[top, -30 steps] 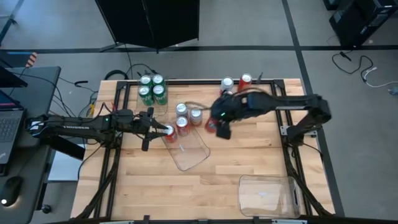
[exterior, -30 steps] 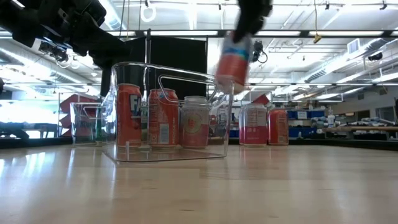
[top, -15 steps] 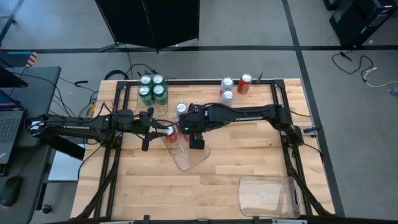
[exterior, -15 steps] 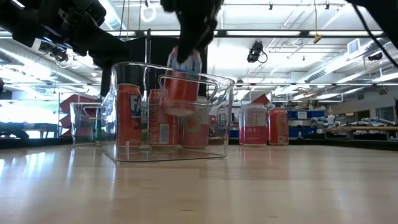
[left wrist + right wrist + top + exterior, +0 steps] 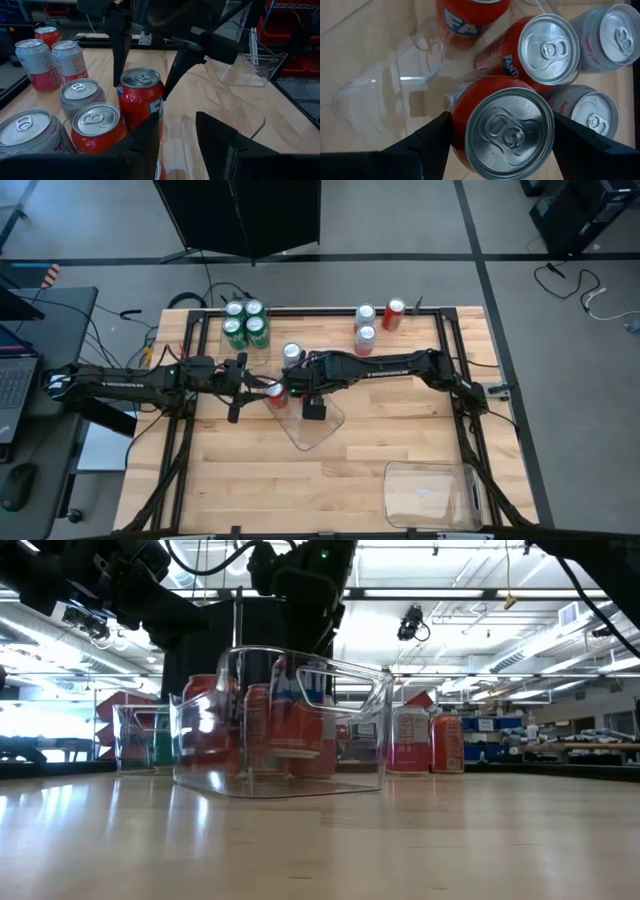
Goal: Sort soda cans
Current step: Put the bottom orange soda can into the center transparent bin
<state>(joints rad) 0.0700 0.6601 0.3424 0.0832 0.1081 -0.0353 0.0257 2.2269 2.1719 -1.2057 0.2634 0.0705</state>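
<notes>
The right gripper (image 5: 292,385) reaches to the table's middle and is shut on a red can (image 5: 509,131) inside a clear tray (image 5: 322,435). Beside it stand another red can (image 5: 550,47), two silver-grey cans (image 5: 612,35) and one more red can (image 5: 470,15), all upright on their bases. In the left wrist view the right gripper (image 5: 147,60) straddles that red can (image 5: 142,97). The left gripper (image 5: 250,387) is partly closed at the tray's left end. Green cans (image 5: 245,323) stand at the far left. A red can (image 5: 393,310) and two silver-grey ones (image 5: 365,325) stand at the far right. My right gripper pinches the red can by its side wall just under the top rim (image 5: 462,127), one finger (image 5: 432,140) on each side. It comes from above, pointing down. The can is upright inside the tray; whether its base is on the tray floor I cannot tell. My left gripper: whether its fingers (image 5: 145,145) touch the tray's rim I cannot tell.
A second clear tray (image 5: 430,492) lies near the table's near right corner. One silver-grey can (image 5: 292,353) stands just beyond the first tray. Bare wood stretches along the near side. Cables and a laptop lie off the table's left edge.
The right gripper has carried the red can from the table's right toward the left and lowered it into the tray among the other cans. The tray has turned about on the table: its near end has swung toward the right, while its left end stayed by the left gripper.
</notes>
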